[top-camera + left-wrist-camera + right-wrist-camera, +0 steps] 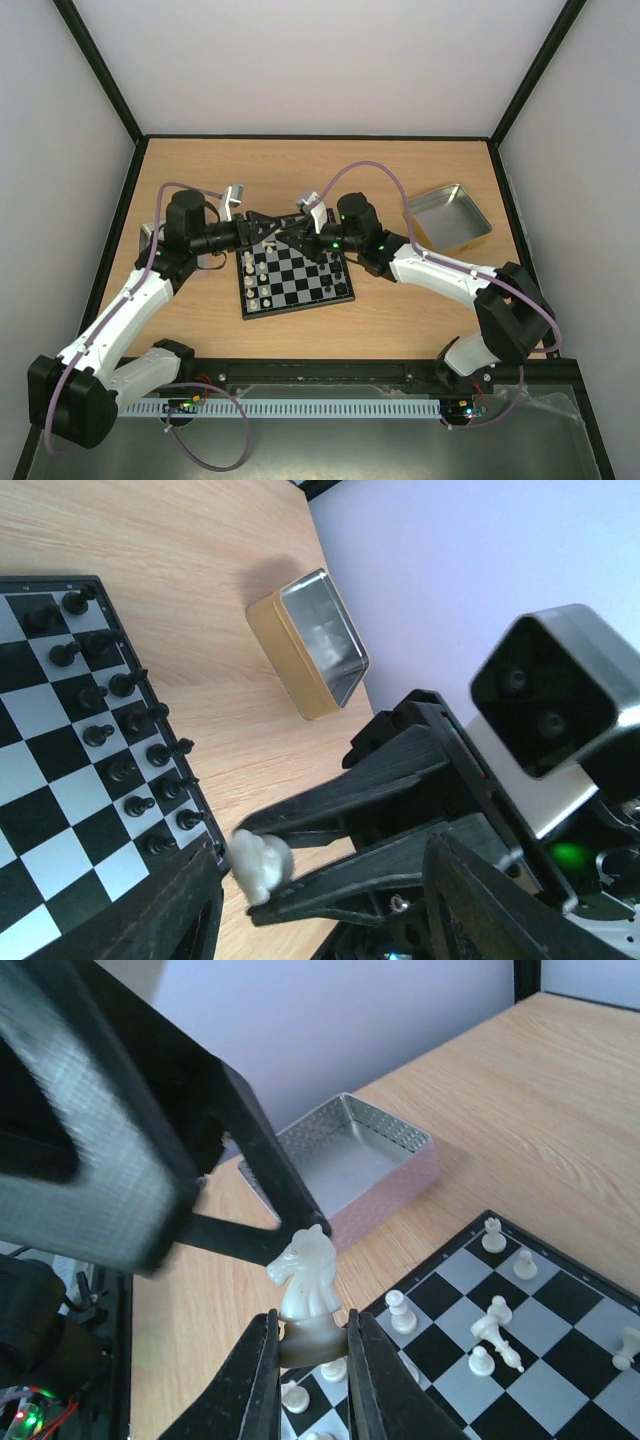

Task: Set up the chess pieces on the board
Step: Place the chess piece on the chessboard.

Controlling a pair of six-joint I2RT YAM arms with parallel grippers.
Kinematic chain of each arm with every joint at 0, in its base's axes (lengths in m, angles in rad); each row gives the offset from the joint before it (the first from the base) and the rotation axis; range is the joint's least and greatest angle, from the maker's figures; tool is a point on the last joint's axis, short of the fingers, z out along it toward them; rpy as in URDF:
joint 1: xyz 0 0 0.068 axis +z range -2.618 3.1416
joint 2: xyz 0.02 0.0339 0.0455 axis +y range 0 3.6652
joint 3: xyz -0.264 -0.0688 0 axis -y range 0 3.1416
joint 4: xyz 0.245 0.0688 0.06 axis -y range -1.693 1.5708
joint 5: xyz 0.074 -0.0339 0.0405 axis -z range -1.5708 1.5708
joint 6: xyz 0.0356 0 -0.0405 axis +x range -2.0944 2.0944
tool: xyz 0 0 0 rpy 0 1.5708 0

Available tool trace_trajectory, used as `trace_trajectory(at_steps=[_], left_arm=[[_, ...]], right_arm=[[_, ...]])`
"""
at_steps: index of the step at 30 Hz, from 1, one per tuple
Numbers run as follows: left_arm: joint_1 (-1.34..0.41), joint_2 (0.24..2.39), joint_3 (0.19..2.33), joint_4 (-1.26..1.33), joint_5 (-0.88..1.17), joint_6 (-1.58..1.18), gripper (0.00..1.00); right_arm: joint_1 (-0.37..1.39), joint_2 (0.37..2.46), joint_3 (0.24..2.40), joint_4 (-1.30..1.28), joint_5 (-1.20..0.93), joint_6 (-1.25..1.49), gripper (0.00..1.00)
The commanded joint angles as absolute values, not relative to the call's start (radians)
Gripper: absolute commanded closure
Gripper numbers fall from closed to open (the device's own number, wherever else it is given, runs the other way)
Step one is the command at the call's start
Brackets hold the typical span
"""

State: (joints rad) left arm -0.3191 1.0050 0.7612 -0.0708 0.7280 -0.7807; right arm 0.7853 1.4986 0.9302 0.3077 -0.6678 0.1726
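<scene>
Wooden table [330,165] seen from above, walled on three sides. The left arm [130,310] rises from the lower left of the frame and the right arm [440,270] from the lower right. Their wrists meet over the far edge of the board [300,292], which lies at the centre of the frame, slightly turned. An open tin [447,217] with gold sides sits right of centre, well apart from the board. A second tin [345,1165], silver and dimpled, shows in the upper middle of the right wrist view and is largely hidden under the left arm from above. On the right gripper [311,1338] the jaws pinch the base of a white knight [308,1275], held upright near the board's edge at the centre of its wrist view. On the left gripper [266,229] the jaws are spread wide. Its fingers [190,905] stand at the lower left and lower right of its wrist view with the knight between them, just beside the lower-left one; whether that finger touches the knight cannot be told. The black pieces [122,684] stand in two rows along the board's right edge in the left wrist view. The white pieces [400,1312] stand on squares at the lower right of the right wrist view, with a toppled piece [497,1328] lying on its side among them.
</scene>
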Motion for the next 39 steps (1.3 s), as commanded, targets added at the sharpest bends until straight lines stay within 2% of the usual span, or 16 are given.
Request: trace_trajectory(at_steps=[1,6,12,18,20,22,24,28,33,39], left_arm=[[-0.312,1.024,0.804,-0.132,0.752,-0.754,0.45],[-0.308,1.041,0.799,-0.151,0.703,-0.754,0.50],[-0.308,1.050,0.784,-0.096,0.761,-0.788,0.72],[-0.307,1.069,0.756,-0.051,0.815,-0.806,0.91],[-0.308,1.075,0.754,-0.052,0.814,-0.798,0.95],[-0.307,1.079,0.760,-0.068,0.795,-0.781,0.95],[-0.305,1.083,0.792,-0.130,0.737,-0.734,0.96],[-0.305,1.099,0.846,-0.286,0.476,-0.609,0.96],[-0.307,1.155,0.843,-0.381,0.044,-0.592,0.96],[-0.313,1.241,0.818,-0.356,-0.130,-0.653,0.96]], right_arm=[[0.786,1.451,0.902,0.426,-0.731,0.158,0.88],[0.786,1.443,0.891,0.438,-0.725,0.160,0.88],[0.786,1.449,0.895,0.430,-0.715,0.156,0.88],[0.786,1.470,0.910,0.422,-0.718,0.169,0.86],[0.787,1.474,0.912,0.420,-0.713,0.178,0.82],[0.786,1.474,0.918,0.397,-0.685,0.195,0.67],[0.786,1.473,0.938,0.328,-0.660,0.198,0.53],[0.786,1.447,0.904,0.310,-0.530,0.297,0.39],[0.787,1.394,0.813,0.341,-0.410,0.407,0.35],[0.787,1.381,0.784,0.300,-0.325,0.426,0.35]])
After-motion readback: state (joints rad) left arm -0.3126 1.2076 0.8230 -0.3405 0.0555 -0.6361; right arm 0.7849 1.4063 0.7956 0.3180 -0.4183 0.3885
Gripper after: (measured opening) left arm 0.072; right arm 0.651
